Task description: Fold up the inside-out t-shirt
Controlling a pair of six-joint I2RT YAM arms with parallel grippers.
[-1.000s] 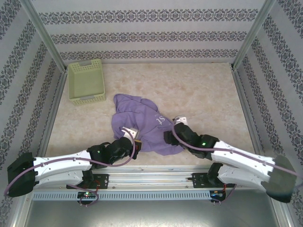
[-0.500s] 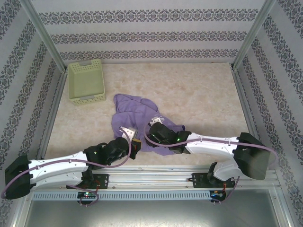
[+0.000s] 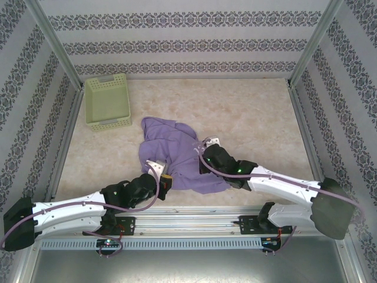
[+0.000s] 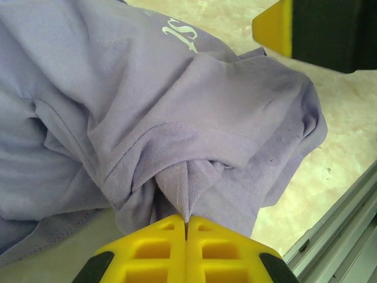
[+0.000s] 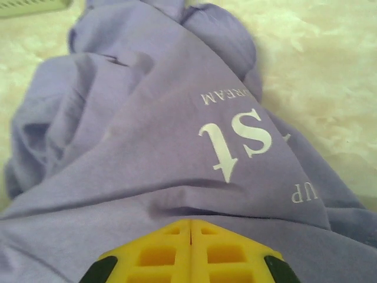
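Crumpled t-shirt (image 3: 177, 150) between left tool (image 4: 187, 223) and right tool (image 5: 191, 223), both pinched shut.

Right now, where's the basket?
In the top view, the pale green basket sits at the far left corner of the table, apart from the crumpled purple t-shirt, which lies nearer, toward the front middle.

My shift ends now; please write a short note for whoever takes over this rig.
Left gripper: fingers shut, pinching a fold of the soft lavender-purple cotton t-shirt.
Right gripper: fingers shut above the shirt's printed face, holding nothing.
Shirt lies crumpled at the near middle of the cream table, apart from the pale green slotted basket.
Done: no fold visible.
To do: spread it flat, then fold.
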